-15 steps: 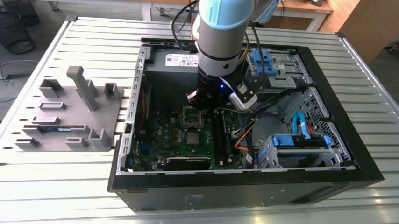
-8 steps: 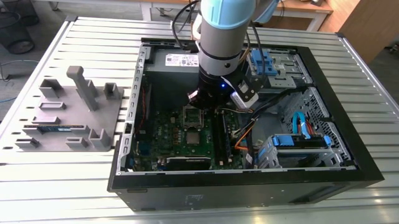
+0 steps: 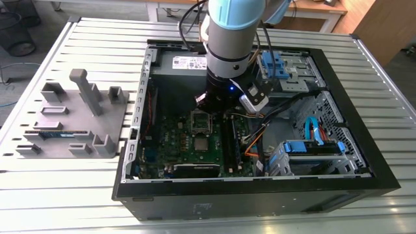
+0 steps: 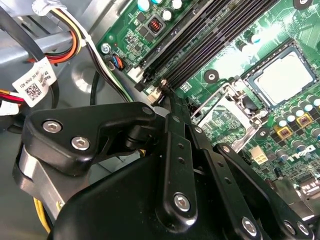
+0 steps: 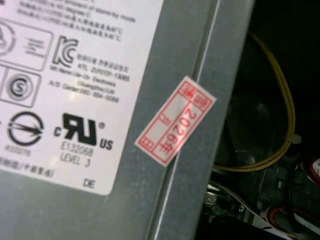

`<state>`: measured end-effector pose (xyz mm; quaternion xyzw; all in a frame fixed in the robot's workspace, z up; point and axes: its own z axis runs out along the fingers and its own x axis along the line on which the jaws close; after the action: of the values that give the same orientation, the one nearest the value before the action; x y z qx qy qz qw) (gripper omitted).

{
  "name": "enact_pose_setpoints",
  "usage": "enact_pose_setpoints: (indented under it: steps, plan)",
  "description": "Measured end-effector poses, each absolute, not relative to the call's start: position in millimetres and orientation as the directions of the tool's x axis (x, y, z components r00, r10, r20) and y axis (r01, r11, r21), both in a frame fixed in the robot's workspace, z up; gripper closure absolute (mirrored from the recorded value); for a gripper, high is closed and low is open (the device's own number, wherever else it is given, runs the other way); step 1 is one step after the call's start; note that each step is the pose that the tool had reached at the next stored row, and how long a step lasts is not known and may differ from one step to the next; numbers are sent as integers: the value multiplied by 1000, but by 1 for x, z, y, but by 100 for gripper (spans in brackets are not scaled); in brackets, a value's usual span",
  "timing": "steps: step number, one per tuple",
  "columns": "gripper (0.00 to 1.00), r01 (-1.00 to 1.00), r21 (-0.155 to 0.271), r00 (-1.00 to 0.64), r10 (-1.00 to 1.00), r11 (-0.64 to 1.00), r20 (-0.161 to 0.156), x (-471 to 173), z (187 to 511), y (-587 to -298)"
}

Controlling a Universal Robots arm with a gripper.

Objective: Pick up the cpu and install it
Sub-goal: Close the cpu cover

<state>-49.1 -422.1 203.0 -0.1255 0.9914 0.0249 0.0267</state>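
Note:
The cpu (image 4: 286,78), a flat square chip with a silver-grey top, lies in its socket on the green motherboard (image 4: 235,50), and it also appears as the cpu (image 3: 201,144) in the exterior view. Beside it the hinged metal frame (image 4: 226,106) lies flipped open, with board showing through its window. My gripper (image 4: 168,92) hangs low over the board at that frame's end, next to the black memory slots (image 4: 200,42). Its fingers come together at the tips and nothing shows between them. In the exterior view the gripper (image 3: 211,108) sits just above the open frame (image 3: 200,122).
The open computer case (image 3: 364,161) walls in the board; its power supply (image 3: 185,63) is at the back, drive bays (image 3: 286,68) and cable bundles (image 3: 260,141) on the exterior view's right. A grey fixture (image 3: 71,122) holding a memory stick (image 3: 55,132) stands outside on the left.

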Motion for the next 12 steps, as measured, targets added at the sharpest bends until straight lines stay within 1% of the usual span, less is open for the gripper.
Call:
enact_pose_setpoints:
  steps: [12]
  plan:
    - [89, -250, 43, -967, -248, 967, -59, -53, 202, -422]
